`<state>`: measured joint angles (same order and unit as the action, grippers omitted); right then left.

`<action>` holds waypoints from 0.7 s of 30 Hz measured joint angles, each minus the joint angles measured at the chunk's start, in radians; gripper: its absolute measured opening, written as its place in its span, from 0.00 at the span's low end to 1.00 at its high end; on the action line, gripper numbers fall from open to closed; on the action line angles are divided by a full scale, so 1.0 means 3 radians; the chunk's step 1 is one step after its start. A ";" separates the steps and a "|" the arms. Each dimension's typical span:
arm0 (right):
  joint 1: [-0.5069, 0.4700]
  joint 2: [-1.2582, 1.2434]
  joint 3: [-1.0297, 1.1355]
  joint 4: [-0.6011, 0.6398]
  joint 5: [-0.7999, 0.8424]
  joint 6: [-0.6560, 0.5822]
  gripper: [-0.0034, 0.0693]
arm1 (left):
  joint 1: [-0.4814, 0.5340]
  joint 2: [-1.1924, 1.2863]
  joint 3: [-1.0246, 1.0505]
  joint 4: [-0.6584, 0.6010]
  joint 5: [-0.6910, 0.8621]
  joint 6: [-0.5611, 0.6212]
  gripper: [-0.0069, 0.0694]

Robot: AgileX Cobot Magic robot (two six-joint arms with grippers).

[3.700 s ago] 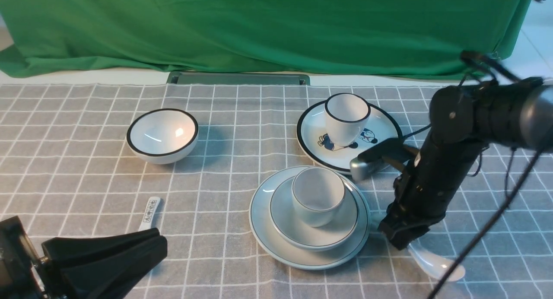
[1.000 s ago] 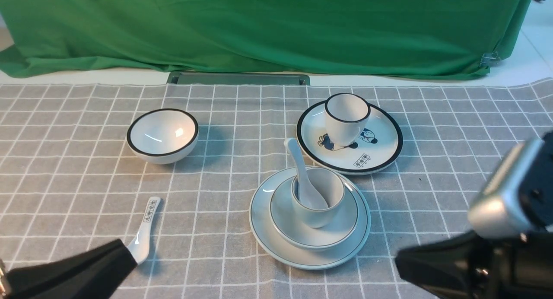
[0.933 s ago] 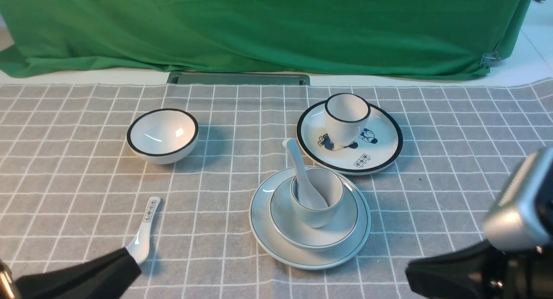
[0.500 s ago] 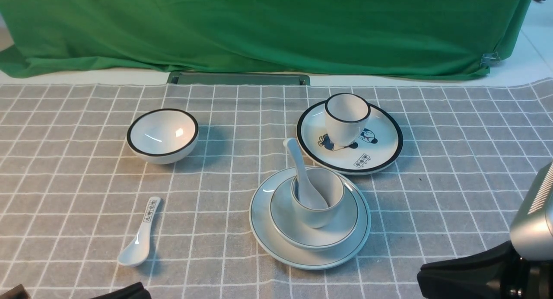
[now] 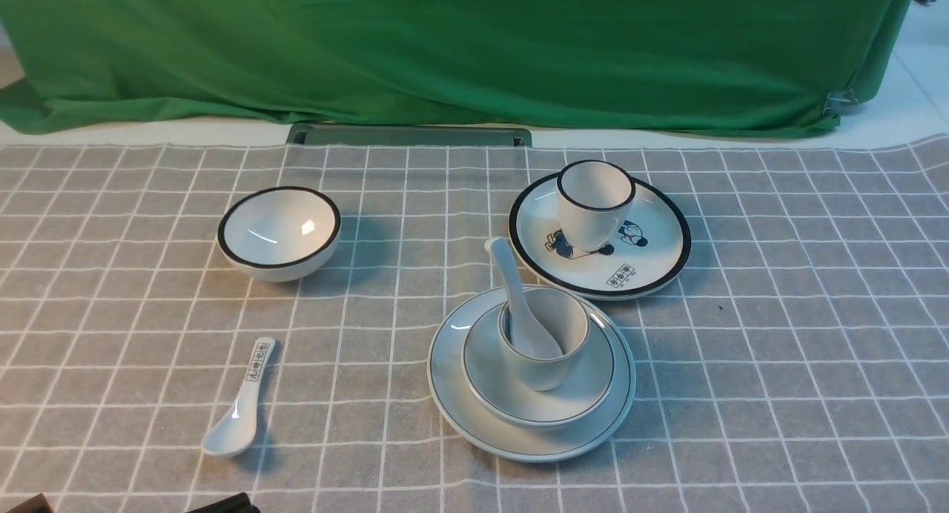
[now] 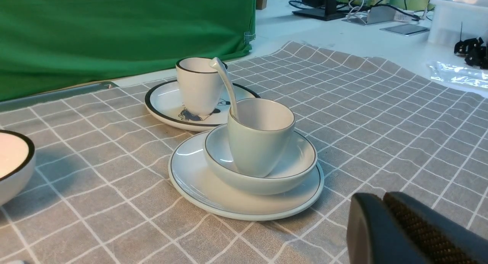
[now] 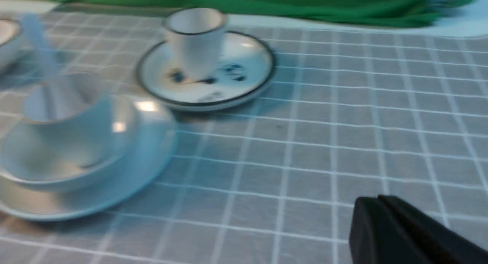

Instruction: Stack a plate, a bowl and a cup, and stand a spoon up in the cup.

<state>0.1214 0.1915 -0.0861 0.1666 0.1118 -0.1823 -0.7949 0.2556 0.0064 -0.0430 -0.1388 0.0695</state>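
Observation:
The pale plate [image 5: 447, 372] lies on the checked cloth in the middle foreground. On it sits the shallow bowl [image 5: 597, 372], and the cup [image 5: 545, 372] stands upright in the bowl. The plain white spoon [image 5: 508, 276] stands in the cup, its handle leaning back and left over the rim. In the left wrist view my left gripper [image 6: 383, 197] is shut and empty, off to one side of the plate [image 6: 198, 187] and clear of it. My right gripper [image 7: 377, 199] is shut and empty above bare cloth, apart from the blurred cup [image 7: 76, 130]. It is out of the front view.
A black-rimmed bowl [image 5: 278, 231] sits back left. A black-rimmed cartoon plate [image 5: 652, 253] carrying a black-rimmed cup [image 5: 593, 202] stands just behind the stack. A spoon with printed characters [image 5: 241, 409] lies front left. Green cloth hangs along the back.
The spoon went from the right gripper on the cloth into the cup. In the last second the right arm drew back out of the front view; the dishes stayed put.

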 joint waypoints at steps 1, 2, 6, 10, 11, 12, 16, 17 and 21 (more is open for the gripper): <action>-0.0039 -0.0112 0.0116 0.0000 -0.0044 -0.0008 0.07 | 0.0000 0.0000 0.0000 0.0000 0.0000 0.0000 0.11; -0.0078 -0.0263 0.0233 0.0000 -0.0047 -0.0025 0.07 | 0.0000 0.0000 0.0000 0.0000 0.0000 0.0003 0.11; -0.0124 -0.0577 0.0305 -0.0051 0.0138 -0.0045 0.07 | 0.0000 0.0000 0.0000 0.0000 0.0000 0.0003 0.11; -0.0125 -0.0631 0.0308 -0.0108 0.0403 -0.0060 0.07 | 0.0000 -0.0003 0.0000 0.0004 0.0007 0.0003 0.11; -0.0125 -0.0634 0.0308 -0.0108 0.0420 -0.0063 0.07 | 0.0000 -0.0003 0.0000 0.0004 0.0010 0.0003 0.11; -0.0125 -0.0633 0.0308 -0.0111 0.0427 -0.0065 0.07 | 0.0000 -0.0003 0.0000 0.0004 0.0010 0.0003 0.11; -0.0125 -0.0633 0.0308 -0.0119 0.0438 -0.0073 0.07 | 0.0000 -0.0003 0.0000 0.0004 0.0010 0.0003 0.11; -0.0125 -0.0633 0.0308 -0.0119 0.0438 -0.0073 0.07 | 0.0000 -0.0003 0.0000 0.0004 0.0010 0.0003 0.11; -0.0125 -0.0633 0.0308 -0.0119 0.0438 -0.0077 0.08 | 0.0000 -0.0003 0.0000 0.0004 0.0010 0.0003 0.11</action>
<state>0.0841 0.0017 0.0061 0.1309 0.2433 -0.2054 -0.7949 0.2546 0.0064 -0.0420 -0.1358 0.0704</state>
